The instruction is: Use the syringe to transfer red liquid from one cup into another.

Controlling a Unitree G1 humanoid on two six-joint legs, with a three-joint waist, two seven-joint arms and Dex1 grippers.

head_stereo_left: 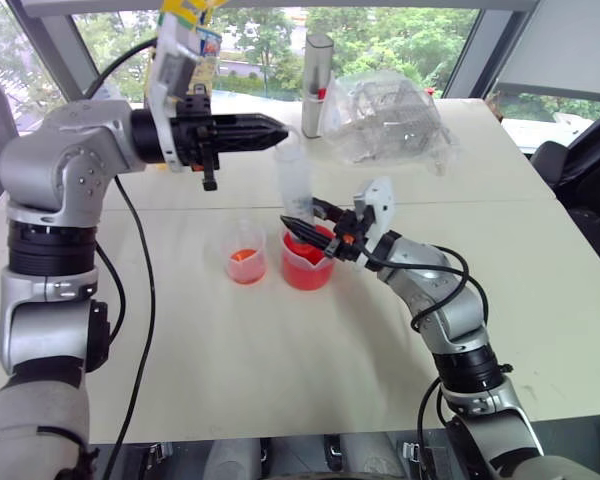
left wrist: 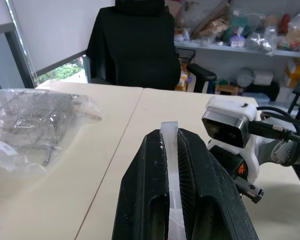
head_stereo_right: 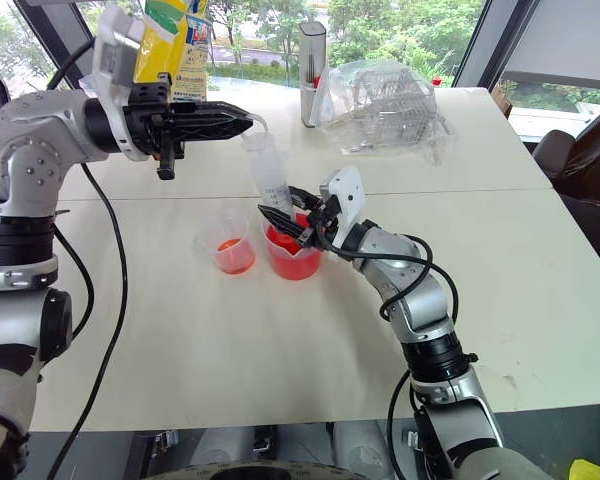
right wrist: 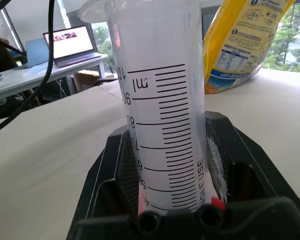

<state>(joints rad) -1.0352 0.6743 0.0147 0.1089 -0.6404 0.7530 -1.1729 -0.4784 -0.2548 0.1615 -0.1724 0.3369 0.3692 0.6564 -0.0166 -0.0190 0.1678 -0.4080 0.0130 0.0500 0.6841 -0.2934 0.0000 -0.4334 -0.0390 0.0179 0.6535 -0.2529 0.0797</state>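
Clear ribbed syringe (head_stereo_left: 294, 180) clenched by both black claws, right (head_stereo_left: 302, 228) and left (head_stereo_left: 277, 131), above the spouted beaker (head_stereo_left: 307, 262).

Robot arms: silver-grey shells, black joints, black grippers.
Left arm (head_stereo_left: 50, 170): rounded silver segments, black ribbed bands between them; white wrist plate; loose black cable (head_stereo_left: 145, 300) alongside. Left gripper (head_stereo_left: 280, 131): black, tapered, ridged. Right arm (head_stereo_left: 450, 310): slimmer silver links, black ribbed collar, looped black cables; white wrist camera block (left wrist: 225, 122) with dark lens strip, small orange mark beneath. Right gripper (head_stereo_left: 305, 226): black.
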